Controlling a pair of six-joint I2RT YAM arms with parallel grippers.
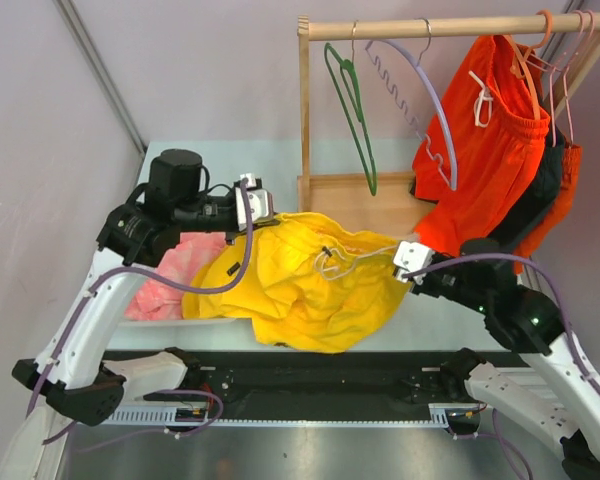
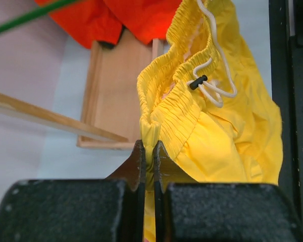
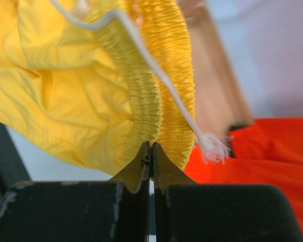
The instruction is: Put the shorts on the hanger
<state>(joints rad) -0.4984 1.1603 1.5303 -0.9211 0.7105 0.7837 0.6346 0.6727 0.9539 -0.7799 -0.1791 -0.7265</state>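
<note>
White arm links [image 1: 80, 320], black joints [image 1: 175, 175], lilac cables [image 1: 248, 245]; the left gripper [image 2: 149, 151] is black.

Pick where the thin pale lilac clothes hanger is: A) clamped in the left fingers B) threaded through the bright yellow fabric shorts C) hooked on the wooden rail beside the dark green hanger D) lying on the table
C: the thin pale lilac clothes hanger hangs by its hook from the wooden rail, next to the dark green hanger.
</note>
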